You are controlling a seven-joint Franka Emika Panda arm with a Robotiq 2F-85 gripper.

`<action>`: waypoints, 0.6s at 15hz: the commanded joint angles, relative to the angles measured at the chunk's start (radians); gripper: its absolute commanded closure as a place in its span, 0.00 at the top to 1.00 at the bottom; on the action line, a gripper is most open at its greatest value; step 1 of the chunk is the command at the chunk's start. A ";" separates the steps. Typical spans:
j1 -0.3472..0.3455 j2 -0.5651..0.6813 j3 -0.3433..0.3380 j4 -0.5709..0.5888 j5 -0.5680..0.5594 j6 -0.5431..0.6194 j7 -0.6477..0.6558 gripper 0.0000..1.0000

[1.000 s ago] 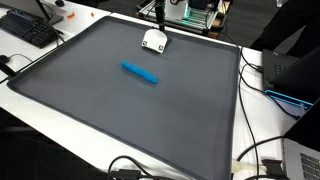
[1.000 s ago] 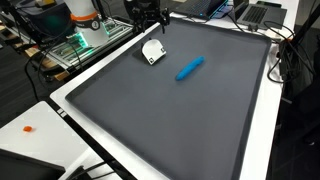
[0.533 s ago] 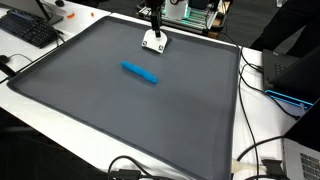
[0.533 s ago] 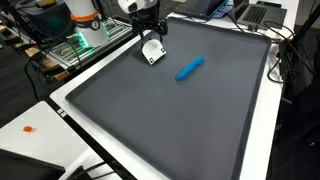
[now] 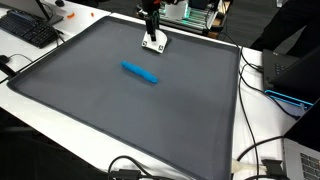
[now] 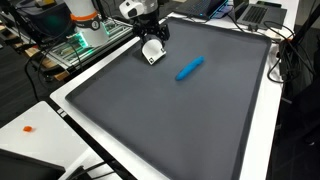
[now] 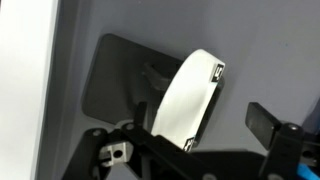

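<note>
A small white object (image 5: 155,44) lies at the far end of the dark grey mat (image 5: 120,110), also seen in an exterior view (image 6: 152,54). My gripper (image 5: 151,34) hangs just above it, fingers pointing down, in both exterior views (image 6: 151,40). In the wrist view the white object (image 7: 190,100) lies between my spread fingers (image 7: 207,112), which do not touch it. The gripper is open. A blue marker (image 5: 140,72) lies on the mat a little nearer the middle (image 6: 189,68).
A white table border (image 5: 245,110) surrounds the mat. A keyboard (image 5: 28,28) lies at one corner, cables and a laptop (image 5: 290,80) along one side. Equipment with green lights (image 6: 85,35) stands behind the robot base.
My gripper has come down closer to the white object, so that its fingers now straddle it. The blue marker has not moved.
</note>
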 commanded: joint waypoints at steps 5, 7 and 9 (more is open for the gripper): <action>0.025 0.035 -0.011 0.011 0.125 0.064 0.006 1.00; 0.028 0.039 -0.010 0.017 0.163 0.078 0.008 1.00; 0.028 0.050 -0.010 0.021 0.171 0.101 0.019 1.00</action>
